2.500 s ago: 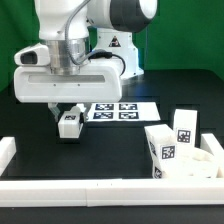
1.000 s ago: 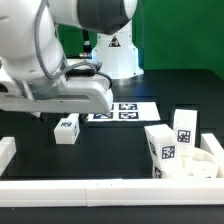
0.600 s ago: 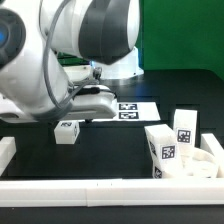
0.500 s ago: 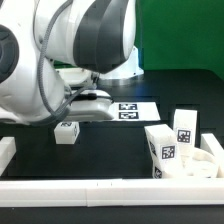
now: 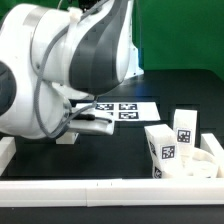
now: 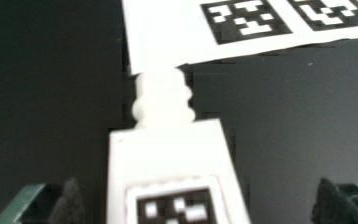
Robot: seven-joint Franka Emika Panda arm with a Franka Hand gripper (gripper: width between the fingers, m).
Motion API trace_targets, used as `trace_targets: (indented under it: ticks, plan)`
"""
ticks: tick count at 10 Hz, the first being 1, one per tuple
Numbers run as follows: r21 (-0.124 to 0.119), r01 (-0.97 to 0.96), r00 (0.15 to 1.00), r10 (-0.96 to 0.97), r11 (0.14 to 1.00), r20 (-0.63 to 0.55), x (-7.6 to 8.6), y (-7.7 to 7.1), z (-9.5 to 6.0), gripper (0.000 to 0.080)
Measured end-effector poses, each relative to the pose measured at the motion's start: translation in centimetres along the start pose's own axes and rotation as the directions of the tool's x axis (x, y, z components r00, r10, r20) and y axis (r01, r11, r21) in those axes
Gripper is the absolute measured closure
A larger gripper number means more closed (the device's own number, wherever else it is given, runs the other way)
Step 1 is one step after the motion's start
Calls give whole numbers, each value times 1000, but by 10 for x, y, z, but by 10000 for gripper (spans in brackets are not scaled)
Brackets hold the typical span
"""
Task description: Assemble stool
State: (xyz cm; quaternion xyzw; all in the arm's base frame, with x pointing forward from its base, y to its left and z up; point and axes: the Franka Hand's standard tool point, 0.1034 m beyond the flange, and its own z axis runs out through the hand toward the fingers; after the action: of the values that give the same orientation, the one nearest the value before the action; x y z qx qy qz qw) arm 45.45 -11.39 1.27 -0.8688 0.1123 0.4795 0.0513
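Exterior view: my arm [image 5: 60, 70] fills the exterior view's left, partly hiding my gripper; marker board [image 5: 125, 108] lies on the black table [image 5: 100, 160]. Seat [image 5: 200, 165] with two tagged legs [image 5: 160, 150] sits at the exterior view's right, near the front rail [image 5: 110, 190]. Wrist view: one leg [image 6: 167, 170] lies between my fingers [image 6: 51, 200], jaws wide, not touching it; its end points at the marker board.

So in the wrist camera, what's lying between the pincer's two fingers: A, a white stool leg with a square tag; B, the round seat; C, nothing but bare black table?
A: the wrist view shows a white leg with a black-and-white tag between the fingers of the pincer, its notched end reaching toward the marker board.
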Motion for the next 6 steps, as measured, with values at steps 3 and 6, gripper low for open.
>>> trace_targets:
  ticks: [3, 6]
  plan:
    - [1, -1, 1000, 1, 1000, -4, 0, 1, -1, 173]
    - [-1, -2, 999, 1, 1000, -39, 0, -1, -10, 469]
